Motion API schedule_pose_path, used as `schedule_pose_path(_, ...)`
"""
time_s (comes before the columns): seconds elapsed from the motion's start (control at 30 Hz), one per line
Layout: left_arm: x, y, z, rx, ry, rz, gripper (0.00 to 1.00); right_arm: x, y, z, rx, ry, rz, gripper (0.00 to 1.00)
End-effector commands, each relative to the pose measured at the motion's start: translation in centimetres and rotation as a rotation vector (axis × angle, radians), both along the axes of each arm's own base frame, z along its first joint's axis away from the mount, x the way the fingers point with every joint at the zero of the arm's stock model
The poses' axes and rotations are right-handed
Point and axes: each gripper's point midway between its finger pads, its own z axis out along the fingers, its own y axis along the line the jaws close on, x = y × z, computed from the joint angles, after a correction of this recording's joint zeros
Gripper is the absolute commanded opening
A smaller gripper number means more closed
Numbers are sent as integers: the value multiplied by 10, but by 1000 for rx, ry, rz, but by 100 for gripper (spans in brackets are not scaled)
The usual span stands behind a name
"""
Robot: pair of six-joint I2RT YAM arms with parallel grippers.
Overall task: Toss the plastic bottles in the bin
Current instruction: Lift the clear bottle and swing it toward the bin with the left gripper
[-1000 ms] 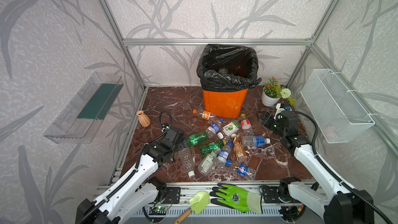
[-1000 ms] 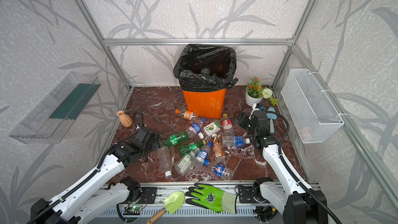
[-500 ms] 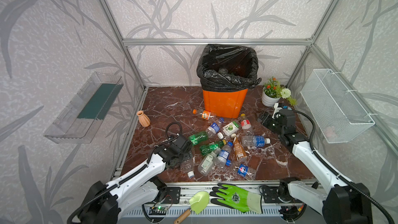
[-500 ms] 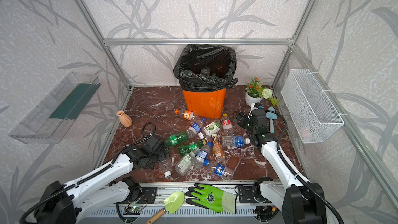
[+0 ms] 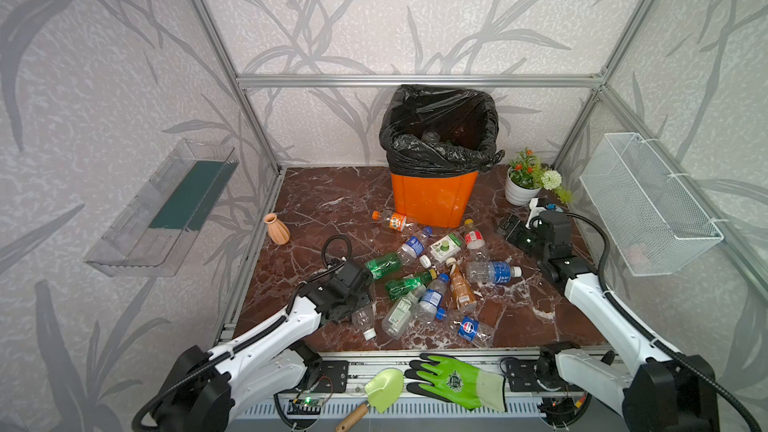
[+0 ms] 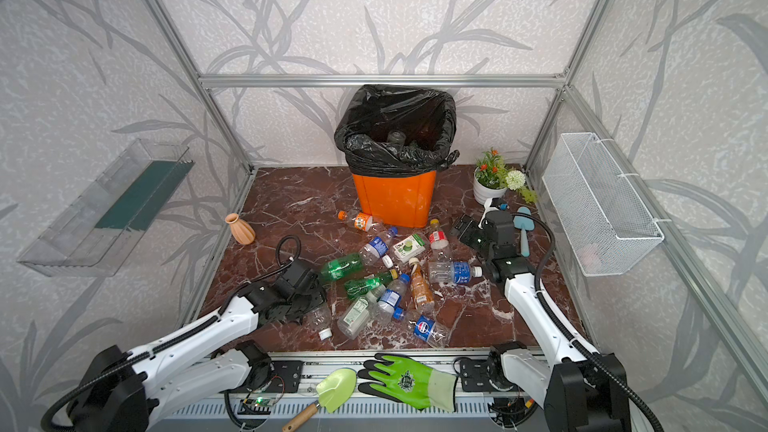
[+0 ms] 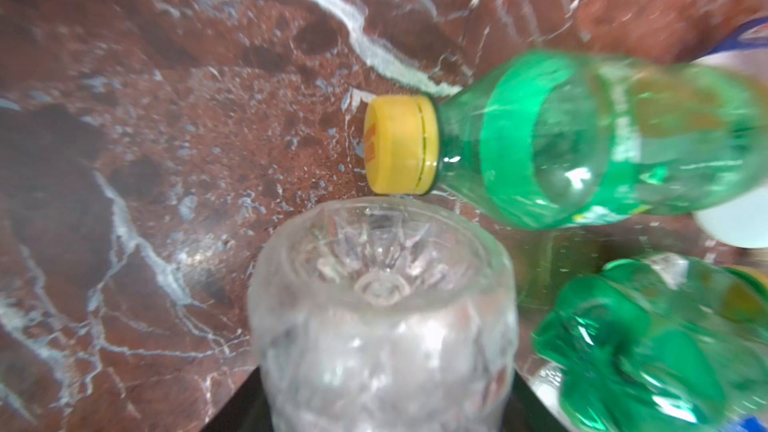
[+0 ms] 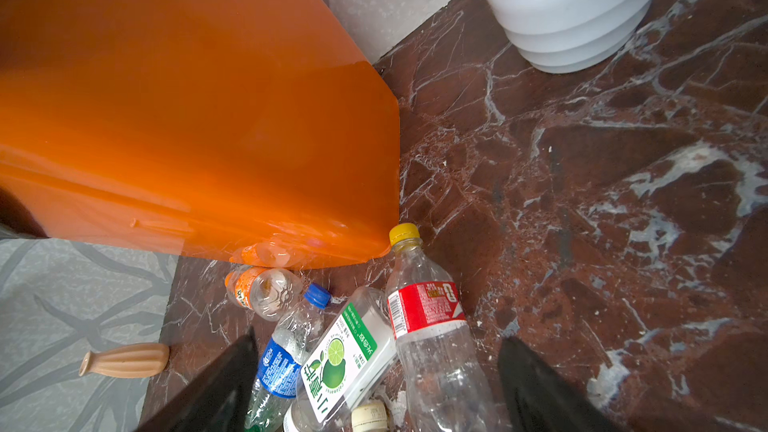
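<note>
Several plastic bottles (image 5: 432, 284) lie scattered on the marble floor in front of the bin (image 5: 432, 201), orange with a black bag, seen in both top views. My left gripper (image 7: 382, 401) is low at the pile's near left edge, its black jaws pressed on both sides of a clear bottle (image 7: 382, 305) with a white cap (image 5: 369, 333). A green bottle with a yellow cap (image 7: 582, 139) lies just beyond it. My right gripper (image 8: 380, 388) hangs open above a red-labelled bottle (image 8: 428, 317) and a lime-labelled bottle (image 8: 340, 363) close to the bin's corner (image 8: 374, 184).
A terracotta vase (image 5: 277, 229) stands at the left edge and a white flower pot (image 5: 521, 191) at the back right. A wire basket (image 5: 648, 205) hangs on the right wall, a clear tray (image 5: 166, 209) on the left. A green glove (image 5: 455, 380) and trowel (image 5: 384, 386) lie in front.
My left arm has swung toward the near side of the pile and lowered, and its jaws have closed in round the clear bottle. The right arm has hardly moved.
</note>
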Motion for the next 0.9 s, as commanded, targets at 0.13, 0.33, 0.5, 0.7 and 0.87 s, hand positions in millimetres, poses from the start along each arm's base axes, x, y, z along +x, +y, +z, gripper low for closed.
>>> schedule_pose_path(0.13, 10, 39, 88, 65, -244, 110, 58, 7, 3, 12, 5, -37, 7, 91)
schedule_pose_path(0.33, 42, 74, 248, 210, -735, 156, 57, 9, 3, 20, 2, -58, 9, 91)
schedule_pose_path(0.5, 41, 85, 396, 245, -1180, 183, 52, 6, -2, 30, -20, -85, -7, 91)
schedule_pose_path(0.7, 63, 47, 493, 228, -1471, 91, 51, 0, -7, 41, -40, -115, -26, 91)
schedule_pose_path(0.87, 143, -28, 528, 142, -1492, -88, 50, -11, -14, 53, -88, -152, -31, 93)
